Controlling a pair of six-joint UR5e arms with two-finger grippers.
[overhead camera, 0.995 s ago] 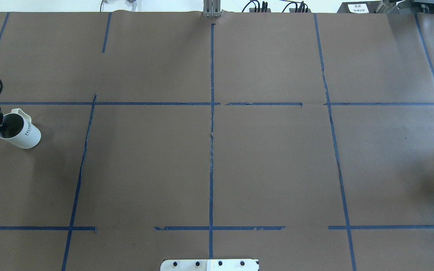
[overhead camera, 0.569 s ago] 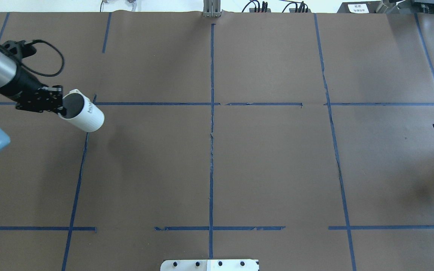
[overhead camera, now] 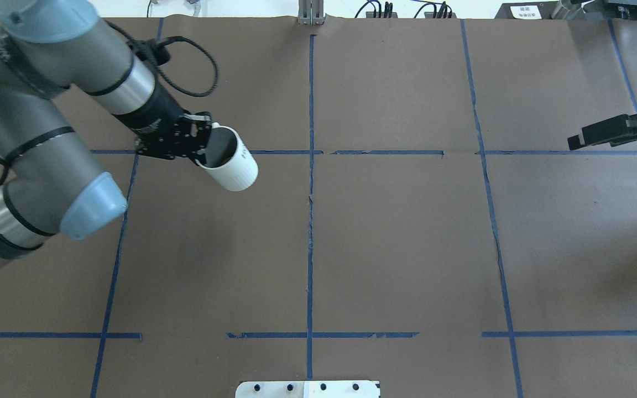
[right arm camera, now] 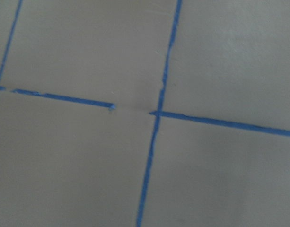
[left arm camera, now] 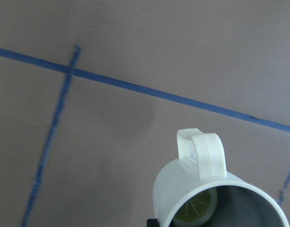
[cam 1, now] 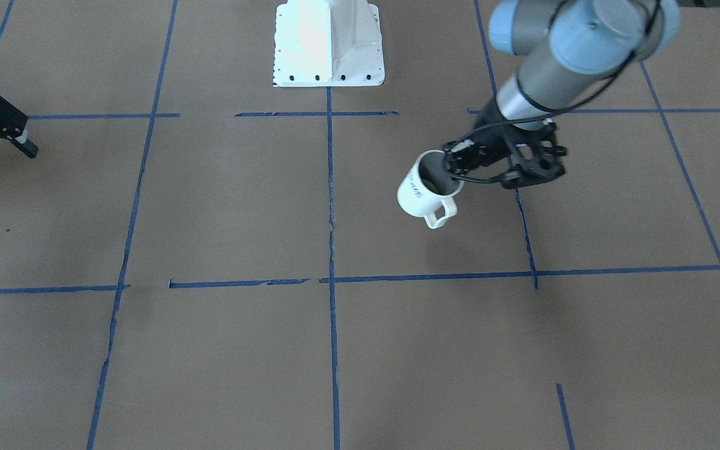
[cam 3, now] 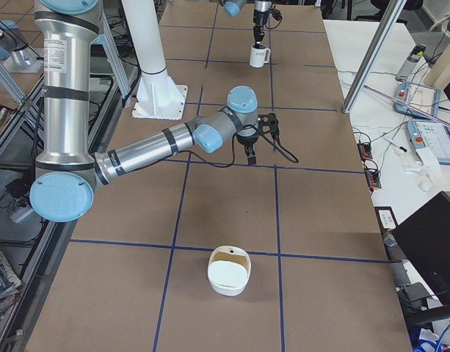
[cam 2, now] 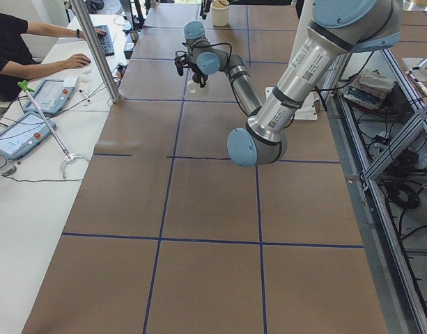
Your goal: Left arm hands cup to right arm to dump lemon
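Two things worry me here. The left gripper (overhead camera: 202, 153) is clamped on the mug (overhead camera: 234, 167) by its rim only, as far as I can tell one finger inside and one outside. The mug hangs in the air out in front of the white pedestal (cam 1: 329, 44), a bit to the robot's left of it, with the handle pointing away from the pedestal. The lemon (left arm camera: 200, 208) sits loose at the bottom of the mug.

First risk: a rim pinch is a thin hold on a heavy ceramic thing. A quick swing or sudden stop on the way over could make the mug pivot or slip in the fingers. If it tips far enough, the lemon rolls out onto the table well short of where it should go.

Second risk is the handover itself. The right gripper (cam 1: 0, 159) has its fingers spread, empty, well out on the other side of the pedestal. It'll have to take the ribbed body or the handle while the left fingers sit on the rim, so there's not much room. If the left lets go before the right has properly closed, the mug drops. If the right comes in off-line, it knocks the mug sideways in that weak pinch.
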